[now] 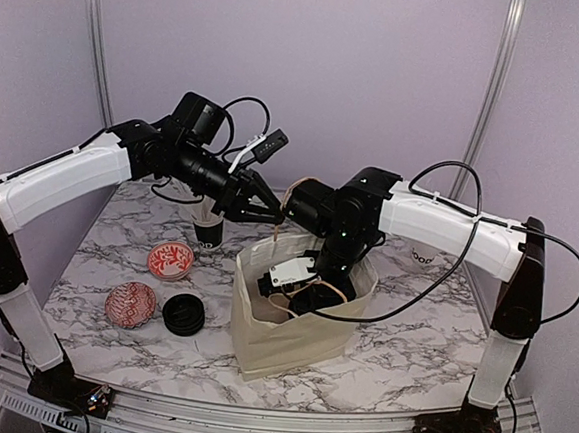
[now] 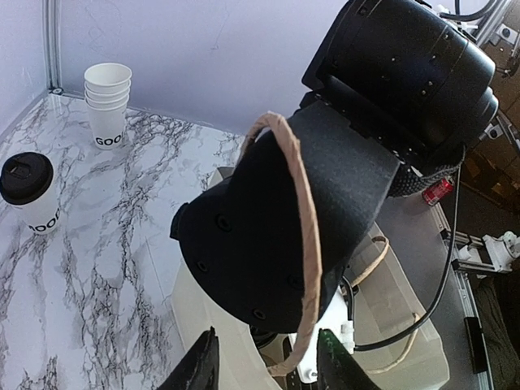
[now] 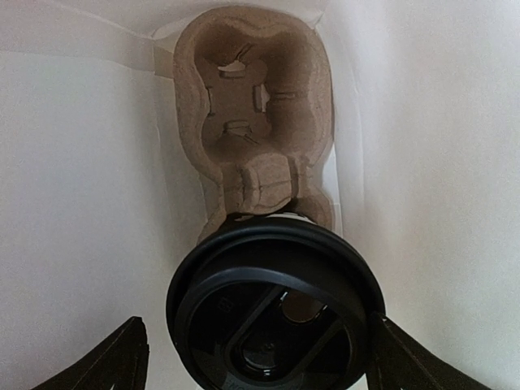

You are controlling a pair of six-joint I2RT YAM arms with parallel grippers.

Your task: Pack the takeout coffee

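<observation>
Straddled bag handle (image 2: 305,203) with left gripper (image 2: 268,337), fingers partly apart, unclamped | Hung right gripper (image 3: 260,325) inside bag (image 1: 259,345), spread wide around lidded coffee cup (image 3: 276,317) at cardboard carrier (image 3: 252,106)

top: overhead, wide | left wrist: above bag (image 1: 290,342) | right wrist: inside it

Far red-patterned bowl (image 1: 171,259) and near red-patterned bowl (image 1: 129,304) sit on the marble table (image 1: 409,356), left of a paper bag (image 1: 280,341) holding a pulp cup carrier (image 3: 252,106).
</observation>
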